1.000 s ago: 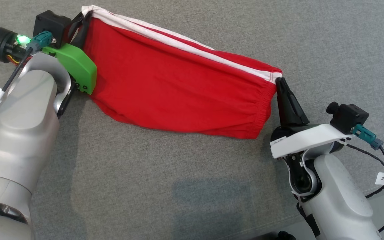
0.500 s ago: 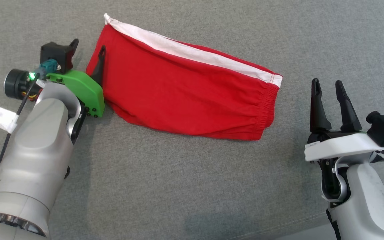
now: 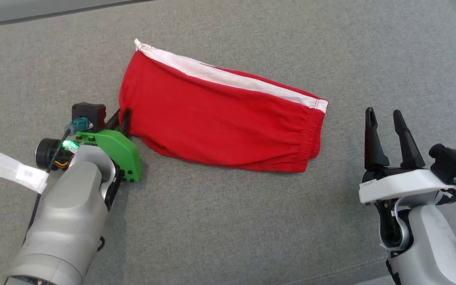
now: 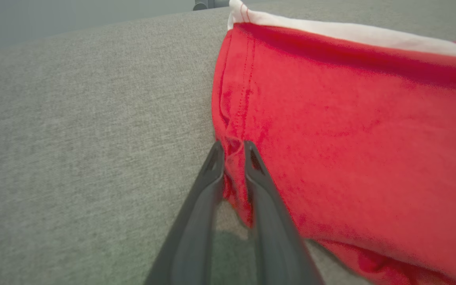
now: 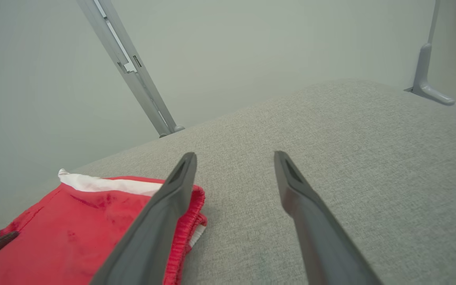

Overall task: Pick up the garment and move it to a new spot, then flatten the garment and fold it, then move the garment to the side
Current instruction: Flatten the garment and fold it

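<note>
The garment (image 3: 220, 118) is red with a white band along its far edge and lies folded flat on the grey padded surface (image 3: 228, 221). My left gripper (image 3: 120, 114) sits at the garment's lower left corner. In the left wrist view its two fingers (image 4: 212, 178) stand nearly together, with a pinch of the red hem (image 4: 234, 148) between the tips. My right gripper (image 3: 382, 114) hovers to the right of the elastic waistband end (image 3: 315, 134), open and holding nothing. The right wrist view shows the garment (image 5: 73, 213) to the left of the spread right gripper (image 5: 234, 156).
The padded surface's far edge (image 3: 54, 16) runs along the top left. A slanted metal strut (image 5: 133, 67) and a bracket (image 5: 430, 89) stand beyond the surface. A white tag (image 3: 14, 172) hangs on the left arm's cable.
Both grippers let go of the stretched garment, which now lies flat. The right gripper drew back to the right and opened. The left one moved down the left edge and closed on the corner.
</note>
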